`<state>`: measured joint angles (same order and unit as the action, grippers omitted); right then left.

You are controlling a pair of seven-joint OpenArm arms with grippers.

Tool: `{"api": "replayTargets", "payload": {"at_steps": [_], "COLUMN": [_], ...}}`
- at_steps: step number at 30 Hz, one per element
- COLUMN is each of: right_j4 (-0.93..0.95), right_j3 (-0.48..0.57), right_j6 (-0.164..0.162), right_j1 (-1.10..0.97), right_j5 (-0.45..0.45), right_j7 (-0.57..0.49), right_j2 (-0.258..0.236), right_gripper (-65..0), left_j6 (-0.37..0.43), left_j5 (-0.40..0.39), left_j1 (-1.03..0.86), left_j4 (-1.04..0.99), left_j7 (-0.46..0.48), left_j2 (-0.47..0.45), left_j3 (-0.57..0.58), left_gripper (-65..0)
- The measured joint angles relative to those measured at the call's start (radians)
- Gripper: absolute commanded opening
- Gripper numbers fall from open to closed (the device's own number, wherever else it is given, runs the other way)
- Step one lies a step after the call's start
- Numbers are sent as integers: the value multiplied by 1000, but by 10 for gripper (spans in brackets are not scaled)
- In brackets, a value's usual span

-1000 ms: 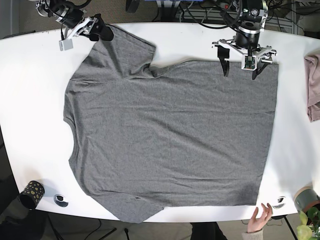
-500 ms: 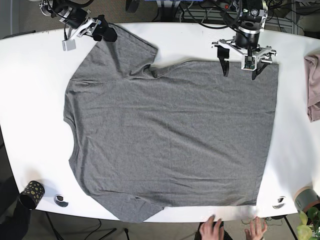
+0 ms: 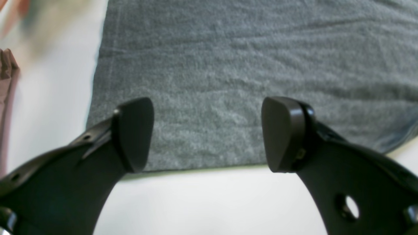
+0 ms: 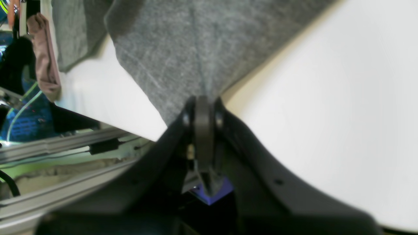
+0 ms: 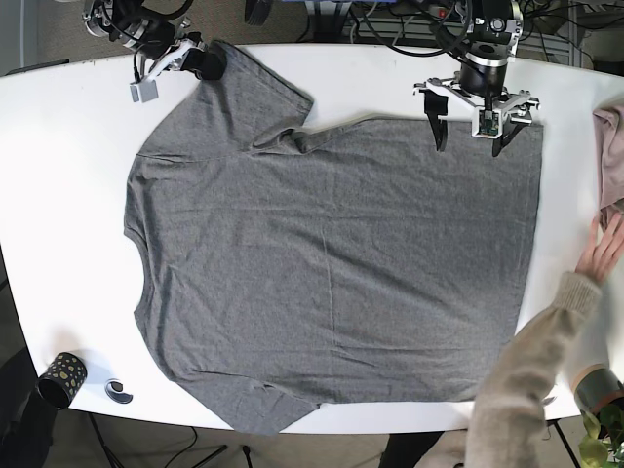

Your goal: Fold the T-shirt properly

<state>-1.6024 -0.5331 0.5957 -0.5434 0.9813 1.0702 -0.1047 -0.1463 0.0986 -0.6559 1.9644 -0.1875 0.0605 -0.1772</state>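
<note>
Grey T-shirt [image 5: 331, 263] is lying spread flat across the white surface [image 5: 58, 146], filling the middle of the base frame. I am pinching the sleeve tip at the upper left with my right jaws [image 5: 200, 60] shut on the cloth, so folding is only starting. My left jaws [image 5: 480, 122] are hanging wide apart over the hem corner at the upper right, gripping nothing. Next I am judging they should drop and close on that edge. A person's arm [image 5: 546, 341] is reaching in at lower right toward a pink cloth [image 5: 610, 166], crowding that side; the left margin is looking roomier.
</note>
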Motion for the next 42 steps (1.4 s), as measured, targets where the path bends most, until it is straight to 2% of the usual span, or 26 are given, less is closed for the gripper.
{"api": "replayTargets", "payload": {"at_steps": [2,4,6,10,12,15,17,20,24,32,42], "right_j4": [0,-5,-32,-76,-93,-97,-97,-97,-97,-97,-97], "right_j3": [0,-2,-2,-4,-3,-3,-3,-3,-2,-3,-2], "right_j6": [4,3,1,-13,-12,-13,-12,-13,-12,-12,-13], "right_j1": [0,-2,-3,-13,-19,-18,-16,-15,-16,-16,-16], "right_j5": [-2,-3,-27,-59,-61,-62,-61,-61,-61,-61,-61], "right_j7": [0,0,8,6,7,8,7,7,8,7,7], "right_j2": [0,0,0,-2,-1,-4,-6,-6,-3,-5,-11], "right_gripper": [-650,-650,-650,-650,-650,-650,-650,-650,-650,-650,-650], "left_j6": [0,-5,-15,20,-1,-78,-102,-117,-194,-270,-285], "left_j5": [-83,-177,-284,-482,-612,-751,-793,-810,-817,-816,-840], "left_j1": [3,10,20,50,53,55,62,83,121,164,245], "left_j4": [0,0,0,0,0,-25,-52,-115,-183,-315,-405], "left_j7": [-22,-90,-153,-243,-307,-386,-426,-480,-568,-570,-543], "left_j2": [0,-2,-19,-74,-102,-114,-117,-129,-138,-140,-148], "left_j3": [0,-15,-67,-200,-264,-358,-407,-468,-523,-565,-565], "left_gripper": [-142,-112,-93,-86,-86,-89,-89,-89,-89,-89,-96]}}
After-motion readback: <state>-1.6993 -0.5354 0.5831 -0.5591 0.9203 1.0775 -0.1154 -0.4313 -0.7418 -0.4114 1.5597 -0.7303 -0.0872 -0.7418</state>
